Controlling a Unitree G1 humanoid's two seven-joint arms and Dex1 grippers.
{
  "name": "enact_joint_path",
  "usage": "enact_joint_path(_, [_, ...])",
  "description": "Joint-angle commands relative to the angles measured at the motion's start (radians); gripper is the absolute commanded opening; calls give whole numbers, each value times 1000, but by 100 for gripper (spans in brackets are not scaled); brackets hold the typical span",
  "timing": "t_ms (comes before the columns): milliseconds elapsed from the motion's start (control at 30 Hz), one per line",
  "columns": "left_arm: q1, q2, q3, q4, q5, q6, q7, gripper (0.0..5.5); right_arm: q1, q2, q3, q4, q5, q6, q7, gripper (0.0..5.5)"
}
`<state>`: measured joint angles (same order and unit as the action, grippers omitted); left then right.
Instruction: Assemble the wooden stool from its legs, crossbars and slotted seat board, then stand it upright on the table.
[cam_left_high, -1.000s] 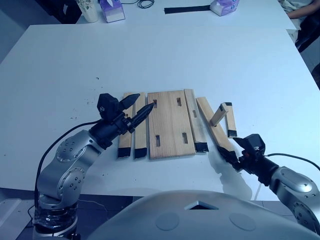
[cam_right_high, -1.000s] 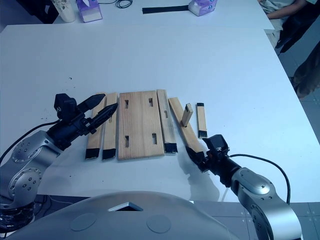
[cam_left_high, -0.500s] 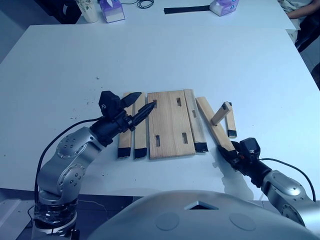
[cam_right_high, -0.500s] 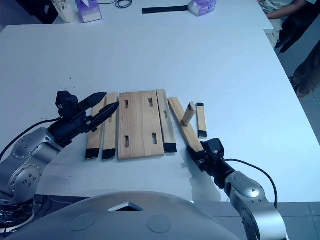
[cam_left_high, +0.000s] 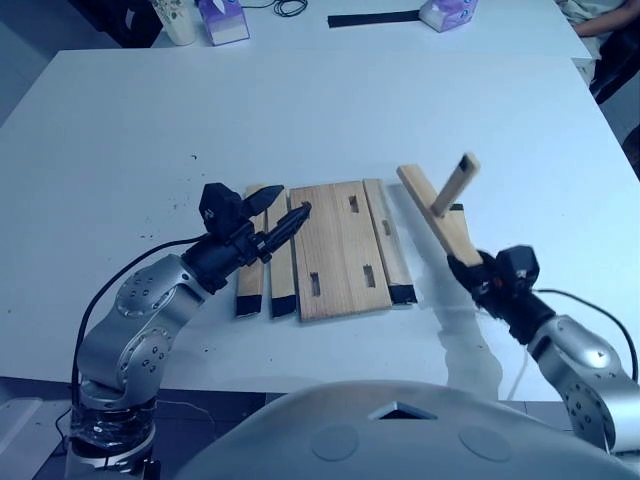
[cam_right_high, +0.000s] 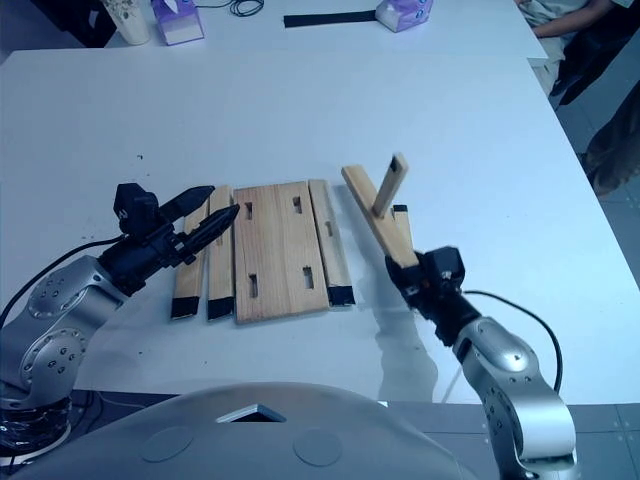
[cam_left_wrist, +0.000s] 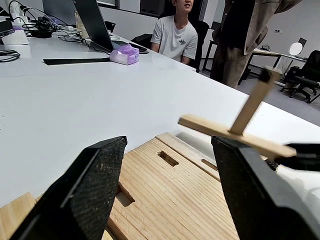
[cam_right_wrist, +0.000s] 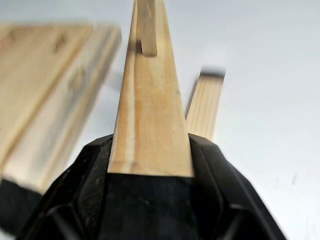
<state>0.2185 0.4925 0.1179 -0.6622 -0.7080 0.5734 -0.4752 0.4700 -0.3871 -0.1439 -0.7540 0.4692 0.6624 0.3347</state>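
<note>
Black strip (cam_left_high: 375, 18) lay flat. Purple tissue pack (cam_left_high: 448, 14) sat just beside its right end; coiled black cable (cam_left_high: 292, 7) near its left end; purple tissue box (cam_left_high: 224, 20) and patterned cup (cam_left_high: 178, 18) stood farther left of it; open laptop (cam_left_wrist: 95, 25) stood behind it.

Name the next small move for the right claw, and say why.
Probably lift and turn the leg, right of the seat board, so its crossbar points left: the right claw is shut on it, lifted off the table with a crossbar already pegged in, and the board lies flat, slots up.
</note>
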Motion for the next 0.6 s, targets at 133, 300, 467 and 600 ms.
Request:
enact_joint_path(133, [-162,-24,110,21,-261,94,73,332,-345,-26,-81,-18,351,46,83,207])
enact_joint_path(300, [-283,10,117,68,-446,168,96,399,-475,-106,-101,89,481,82,161,207])
enact_joint_path(467, [-270,43,107,94,-391,163,72,470,-482,-161,-80,182,378,19,227,207])
enact_joint_path(600, [-236,32,70,57,-381,167,77,525,-516,-140,-74,218,337,-14,204,207])
